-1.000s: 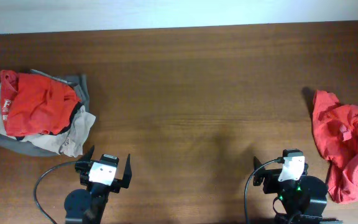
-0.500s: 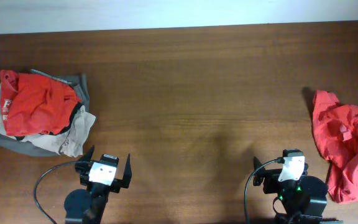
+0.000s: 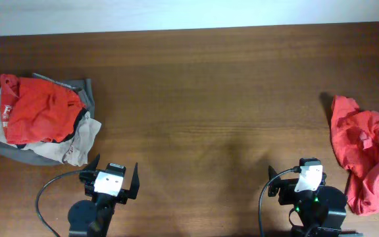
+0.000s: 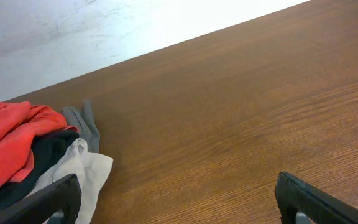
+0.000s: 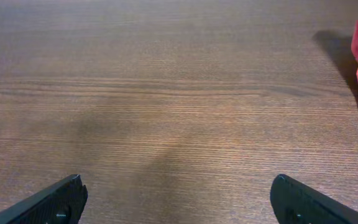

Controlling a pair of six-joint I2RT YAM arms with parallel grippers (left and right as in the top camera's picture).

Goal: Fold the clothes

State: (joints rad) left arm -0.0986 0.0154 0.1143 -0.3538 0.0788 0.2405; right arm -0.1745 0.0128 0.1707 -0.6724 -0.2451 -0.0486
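At far right, red garment [image 3: 366, 161] cut off; underlayers of left pile [image 3: 41, 113] hidden.

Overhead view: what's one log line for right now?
left claw open, empty | right claw open, empty | crumpled red cloth garment left, untouched | crumpled orange-red cloth garment right, untouched

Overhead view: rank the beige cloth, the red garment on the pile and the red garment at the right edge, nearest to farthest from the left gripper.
From the left gripper:
1. beige cloth: pile's near edge, just left of it.
2. red garment on the pile: farther back, left.
3. red garment at the right edge: far off on the right side.
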